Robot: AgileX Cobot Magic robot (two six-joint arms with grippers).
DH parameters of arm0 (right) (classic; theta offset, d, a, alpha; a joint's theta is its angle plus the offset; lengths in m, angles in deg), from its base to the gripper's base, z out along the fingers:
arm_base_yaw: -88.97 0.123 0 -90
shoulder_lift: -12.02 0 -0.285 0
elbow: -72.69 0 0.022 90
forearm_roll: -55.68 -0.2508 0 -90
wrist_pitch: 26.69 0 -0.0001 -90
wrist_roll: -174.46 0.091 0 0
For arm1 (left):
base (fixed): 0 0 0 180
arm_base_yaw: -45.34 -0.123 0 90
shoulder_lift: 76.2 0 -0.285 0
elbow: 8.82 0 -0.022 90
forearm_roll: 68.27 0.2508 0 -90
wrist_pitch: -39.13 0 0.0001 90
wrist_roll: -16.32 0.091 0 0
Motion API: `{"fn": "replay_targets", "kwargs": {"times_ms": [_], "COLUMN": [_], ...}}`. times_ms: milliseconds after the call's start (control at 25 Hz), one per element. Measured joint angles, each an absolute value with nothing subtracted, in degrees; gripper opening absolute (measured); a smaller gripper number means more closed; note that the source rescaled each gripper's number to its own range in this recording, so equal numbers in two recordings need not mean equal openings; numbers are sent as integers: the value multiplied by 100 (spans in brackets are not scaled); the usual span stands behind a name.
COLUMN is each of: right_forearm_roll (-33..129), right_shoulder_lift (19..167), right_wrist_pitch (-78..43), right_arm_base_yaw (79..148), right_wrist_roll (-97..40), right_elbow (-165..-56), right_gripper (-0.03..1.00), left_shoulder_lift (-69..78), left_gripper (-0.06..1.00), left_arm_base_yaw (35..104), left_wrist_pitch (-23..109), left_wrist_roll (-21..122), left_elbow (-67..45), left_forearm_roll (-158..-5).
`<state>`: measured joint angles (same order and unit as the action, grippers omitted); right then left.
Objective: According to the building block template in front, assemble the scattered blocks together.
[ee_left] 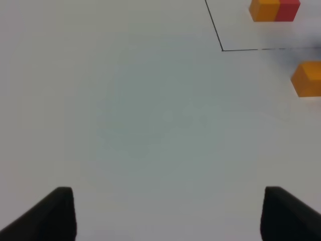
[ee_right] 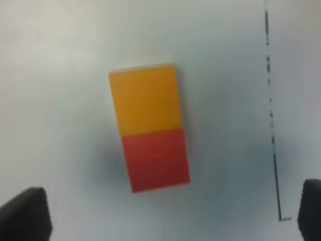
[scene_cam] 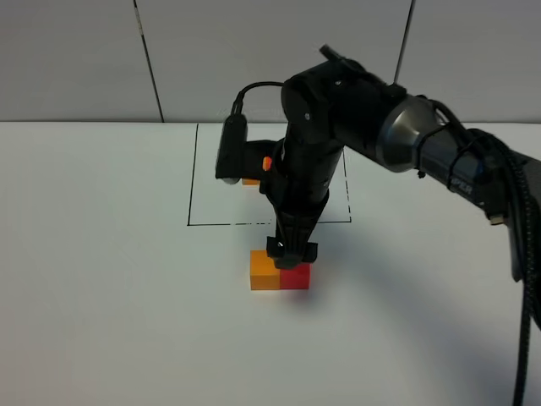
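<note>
Right gripper (scene_cam: pixel 292 251) open wide, fingers spread clear of both cubes and holding nothing, poised straight above the red cube (scene_cam: pixel 295 276); orange cube (scene_cam: pixel 265 276) pressed against the red one, the pair forming a bar just outside the drawn black rectangle (scene_cam: pixel 196 173), on its near side. To finish well: lift straight up, no sideways drift, so neither finger clips the bar and opens the seam; check from above that the two faces sit flush and that orange lies left of red, matching the template (ee_left: pixel 275 10) inside the rectangle; judging from the right wrist view, joint looks tight, though blur makes a hairline gap hard to rule out. Left gripper (ee_left: pixel 168 213) also spread wide and empty, parked high over bare surface, well apart from the cubes.

Surface (scene_cam: pixel 101 279) plain white, matte, marked only by the thin rectangle; behind it, a pale panelled wall (scene_cam: pixel 76 59) with dark seams; black cable (scene_cam: pixel 528 288) trailing off the right arm.
</note>
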<state>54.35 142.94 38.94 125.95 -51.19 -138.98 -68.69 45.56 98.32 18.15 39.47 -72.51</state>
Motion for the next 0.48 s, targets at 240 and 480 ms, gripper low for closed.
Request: {"fn": "replay_targets", "kwargs": {"times_ms": [240, 480], "right_forearm_roll": [5237, 4989], "right_shoulder_lift": [13849, 13372], "right_wrist_pitch": [4243, 4261], "right_arm_base_yaw": [11644, 9943], "right_wrist_roll": [-3576, -2324], "right_elbow": [-13893, -13861], "right_gripper": [99, 99], "left_shoulder_lift": [-6869, -6869], "left_gripper": [94, 94], "left_arm_base_yaw": [4556, 4556], "left_wrist_pitch": [9832, 9832], "left_wrist_roll": [1815, 1815], "left_elbow": [3947, 3947], "left_forearm_roll": [-7251, -7251]}}
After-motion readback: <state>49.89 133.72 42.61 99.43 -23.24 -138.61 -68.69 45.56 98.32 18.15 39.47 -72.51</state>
